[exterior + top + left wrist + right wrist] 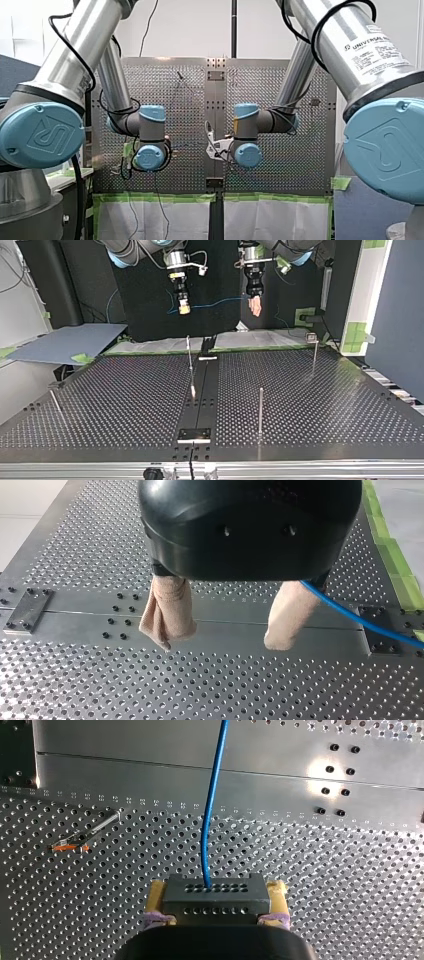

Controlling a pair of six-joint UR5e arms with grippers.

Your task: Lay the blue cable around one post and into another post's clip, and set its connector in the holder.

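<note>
Two yellow pads (278,895) of my right gripper (216,906) pinch the dark grey perforated block connector (215,892); the thin blue cable (212,810) runs out of it ahead of the fingers. My left gripper (222,637) hangs spread above the perforated metal table (200,690), the cable passing just beside one beige-padded finger (287,615), outside the gap.

A blue cable (215,303) stretches between the robot's right end effector (184,309) and left end effector (255,306), both poised beyond the perforated bench (310,405) where thin posts (260,410) stand upright.
</note>
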